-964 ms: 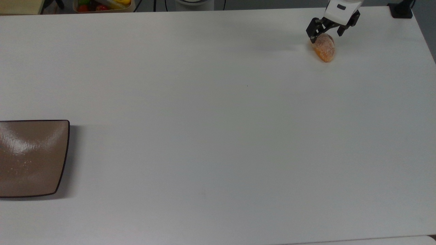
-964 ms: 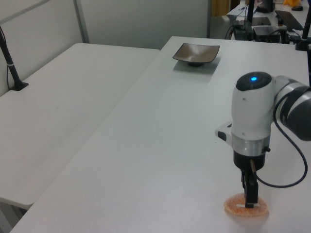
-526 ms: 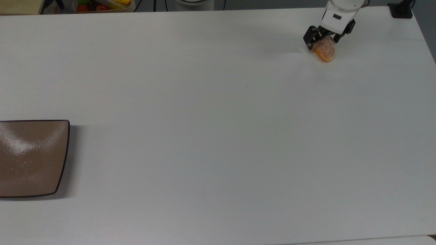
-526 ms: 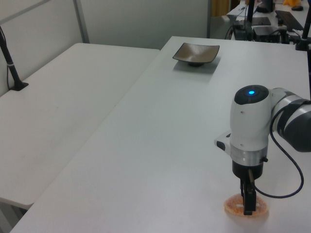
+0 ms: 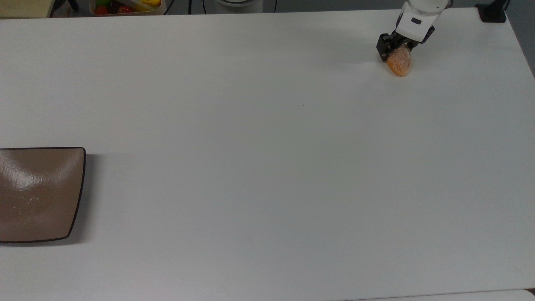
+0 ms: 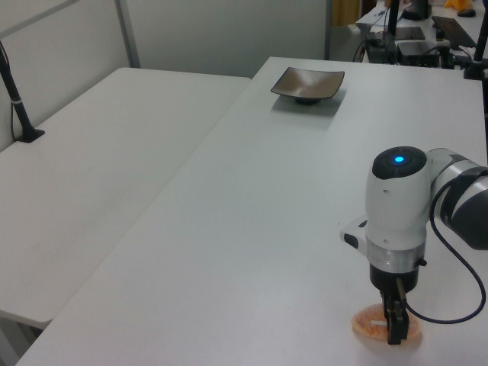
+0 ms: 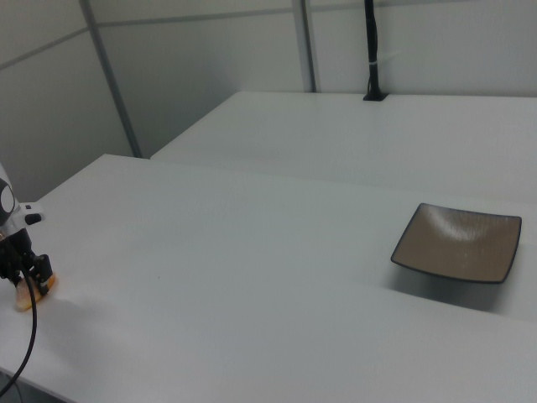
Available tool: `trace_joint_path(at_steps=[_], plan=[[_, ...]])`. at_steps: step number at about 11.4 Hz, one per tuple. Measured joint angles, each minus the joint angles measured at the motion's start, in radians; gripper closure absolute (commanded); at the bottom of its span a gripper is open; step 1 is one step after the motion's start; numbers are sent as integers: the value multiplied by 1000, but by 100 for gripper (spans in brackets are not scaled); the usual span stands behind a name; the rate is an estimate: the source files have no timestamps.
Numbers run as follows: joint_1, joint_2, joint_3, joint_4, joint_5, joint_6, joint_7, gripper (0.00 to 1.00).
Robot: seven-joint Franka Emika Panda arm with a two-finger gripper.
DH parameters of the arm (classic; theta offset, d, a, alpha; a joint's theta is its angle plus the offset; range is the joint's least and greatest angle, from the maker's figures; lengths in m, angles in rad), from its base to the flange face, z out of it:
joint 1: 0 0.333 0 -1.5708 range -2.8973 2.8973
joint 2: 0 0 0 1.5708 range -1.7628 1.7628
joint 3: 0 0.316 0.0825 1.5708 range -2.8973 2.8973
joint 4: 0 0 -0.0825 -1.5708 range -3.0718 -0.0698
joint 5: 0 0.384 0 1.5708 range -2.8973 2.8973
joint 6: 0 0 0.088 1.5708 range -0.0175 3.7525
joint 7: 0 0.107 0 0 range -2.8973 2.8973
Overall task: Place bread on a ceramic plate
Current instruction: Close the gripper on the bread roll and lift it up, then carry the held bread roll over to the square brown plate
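Top view: the gripper (image 5: pixel 397 49) is closing around the bread (image 5: pixel 399 62), which lies near the tabletop's (image 5: pixel 267 167) far right corner, for carrying to the ceramic plate (image 5: pixel 37 194) at the left edge.

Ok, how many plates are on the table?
1. The ceramic plate sits at the top view's left edge, partly cut off, far from the bread. More could lie outside the frame.
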Motion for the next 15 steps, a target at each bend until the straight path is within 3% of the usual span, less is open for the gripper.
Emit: trace_joint_path(at_steps=[2,7,12,15], plan=[[-1,0,0,0,0,0,2,89],[-20,-31,-1,7,0,0,11,90],[-157,-266,-4,12,9,-158,9,87],[-287,-393,-10,44,79,-331,-126,86]])
